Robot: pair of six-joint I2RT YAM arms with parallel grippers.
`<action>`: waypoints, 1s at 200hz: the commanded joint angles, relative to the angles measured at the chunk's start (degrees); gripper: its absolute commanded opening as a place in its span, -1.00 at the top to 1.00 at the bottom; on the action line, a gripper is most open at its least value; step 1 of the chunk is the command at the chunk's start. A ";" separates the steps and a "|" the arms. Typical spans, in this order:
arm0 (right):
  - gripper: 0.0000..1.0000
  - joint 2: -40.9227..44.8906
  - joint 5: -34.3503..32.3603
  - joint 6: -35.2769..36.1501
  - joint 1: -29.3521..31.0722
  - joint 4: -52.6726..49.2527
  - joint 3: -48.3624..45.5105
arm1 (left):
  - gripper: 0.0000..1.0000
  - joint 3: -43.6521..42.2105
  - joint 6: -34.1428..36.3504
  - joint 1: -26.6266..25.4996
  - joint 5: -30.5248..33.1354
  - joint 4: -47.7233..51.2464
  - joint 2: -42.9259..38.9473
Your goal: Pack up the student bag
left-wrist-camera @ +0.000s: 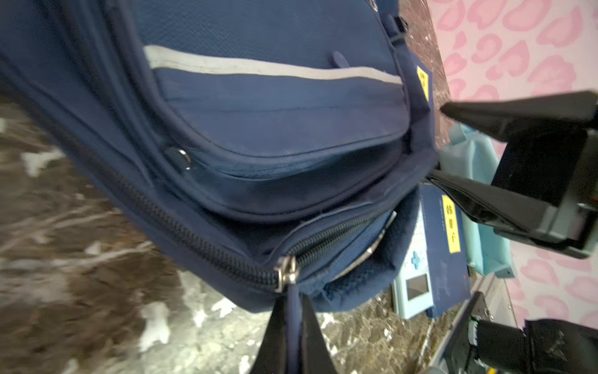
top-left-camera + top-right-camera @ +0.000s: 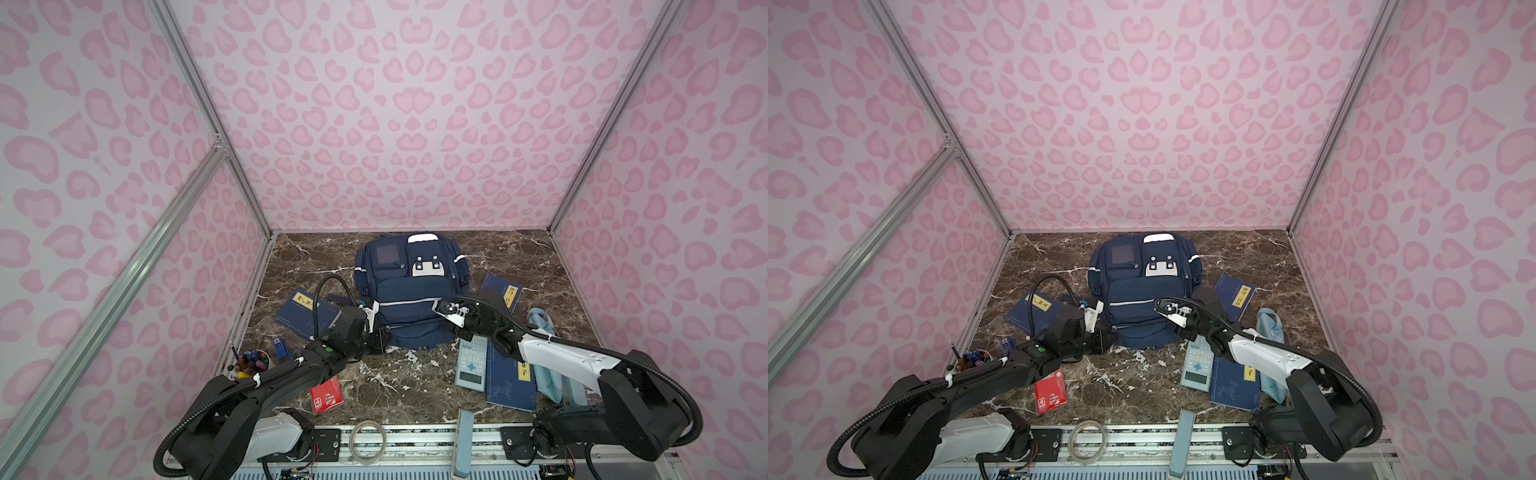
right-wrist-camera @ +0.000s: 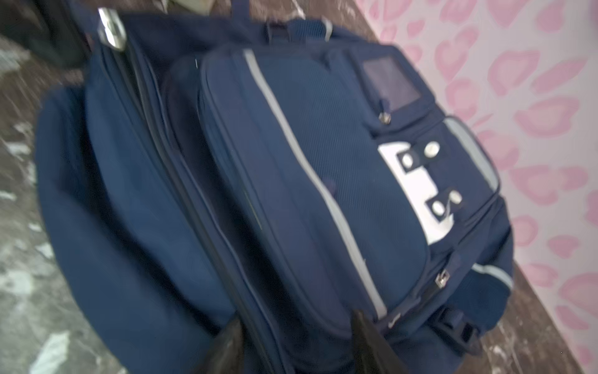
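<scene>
A navy bag (image 2: 409, 291) lay flat, pockets up, at the back middle of a brown marble table (image 2: 395, 386), inside pink-patterned walls. Its near end faced two black-and-white robot arms.

The left gripper (image 1: 293, 306) sat at the bag's near left corner. Its fingers were clenched on the blue zip tab (image 1: 293, 293) that hung from a metal slider (image 1: 286, 270). The zip was shut on one side of the slider and parted on the other.

The right gripper (image 3: 297, 319) sat at the bag's near right side. Its fingers (image 1: 485, 200) were spread apart and grasped nothing. One tip was at the bag's edge, but whether it touched the fabric could not be told. The right wrist view was blurred.

A dark blue book (image 2: 305, 311) lay just left of the bag and a second book (image 2: 500, 291) just right of it. Nearer the arms on the right, a pale calculator (image 2: 471, 363) lay against a third book (image 2: 511, 382), with a light blue pouch (image 2: 539, 320) beside them. A red box (image 2: 326, 395) lay at the front left, and a pen cup (image 2: 249, 361) stood by the left wall
</scene>
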State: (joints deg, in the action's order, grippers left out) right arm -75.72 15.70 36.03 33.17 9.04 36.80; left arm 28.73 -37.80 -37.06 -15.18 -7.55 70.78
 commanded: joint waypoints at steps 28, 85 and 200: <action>-0.18 1.25 -4.07 -12.82 13.20 4.33 -1.90 | 0.93 3.98 -3.86 -3.00 -0.58 -2.91 1.17; 0.03 -10.33 -5.51 -16.06 16.28 6.85 2.73 | 0.93 2.77 -4.91 -4.27 -4.67 -6.15 2.89; 1.00 -4.91 -4.77 -9.22 13.15 1.53 -1.56 | 0.93 2.40 4.47 14.87 2.82 7.22 5.70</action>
State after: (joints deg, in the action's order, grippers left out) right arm -82.65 14.48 25.10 46.85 13.04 37.19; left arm 29.61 -36.18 -26.20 -24.64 -5.72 74.00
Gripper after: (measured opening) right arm 0.068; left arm 0.083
